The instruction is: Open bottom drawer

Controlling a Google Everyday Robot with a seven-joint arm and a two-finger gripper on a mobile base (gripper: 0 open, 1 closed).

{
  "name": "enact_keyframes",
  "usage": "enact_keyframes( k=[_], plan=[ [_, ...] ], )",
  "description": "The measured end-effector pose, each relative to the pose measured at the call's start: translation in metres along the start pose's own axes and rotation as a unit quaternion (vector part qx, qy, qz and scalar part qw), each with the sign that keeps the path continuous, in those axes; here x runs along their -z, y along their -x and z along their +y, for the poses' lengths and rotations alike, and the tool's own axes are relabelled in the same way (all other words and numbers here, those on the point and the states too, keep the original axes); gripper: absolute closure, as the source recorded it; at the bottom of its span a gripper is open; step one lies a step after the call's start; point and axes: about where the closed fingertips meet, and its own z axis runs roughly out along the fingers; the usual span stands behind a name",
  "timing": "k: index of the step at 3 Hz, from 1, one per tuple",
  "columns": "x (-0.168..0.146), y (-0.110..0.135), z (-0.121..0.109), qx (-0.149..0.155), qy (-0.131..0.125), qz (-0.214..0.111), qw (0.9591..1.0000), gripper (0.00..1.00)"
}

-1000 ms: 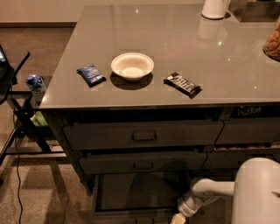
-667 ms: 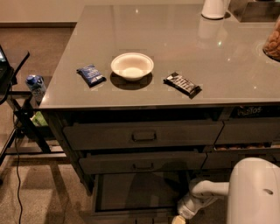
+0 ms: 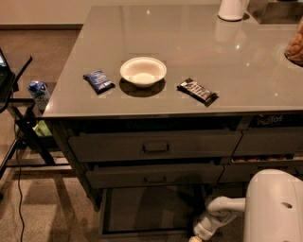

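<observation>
**Operator:** What could go wrong from here?

**Spotter:** Take the white bowl [image 3: 143, 71] as your mark. The bottom drawer [image 3: 151, 210] lies straight below it, lowest of the stack, and it looks to me already drawn well out, its inside showing. Your gripper [image 3: 199, 235] hangs far below the bowl and to its right, low at the picture's edge. I cannot tell how wide it stands or whether it has hold of anything. If you pull from that far right of the bowl's line, I judge the drawer may skew and bind. If the hold is poor, it could slip off. Your robot's white body [image 3: 277, 208] stands below and right of the bowl too, so a longer pull might run the drawer into it.

**Operator:** And the count?

**Spotter:** Left to right:
- one can [image 3: 39, 92], far left of the bowl and lower
- one blue packet [image 3: 98, 80], just left of it
- the one bowl
- one dark snack bar [image 3: 197, 90], right of it
- one white jug [image 3: 231, 8], right and behind
- one jar [image 3: 296, 45], far right

Below the bowl you have three drawers in all, and one gripper.
</observation>
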Motion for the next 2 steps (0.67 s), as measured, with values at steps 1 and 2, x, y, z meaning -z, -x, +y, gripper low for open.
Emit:
enact_keyframes(
  k=[1,2],
  plan=[
    [0.013,-0.023,0.021,-0.019,0.001,-0.009,0.9998,0.00],
    [0.031,-0.055,0.059,-0.039,0.003,-0.010,0.9992,0.00]
  ],
)
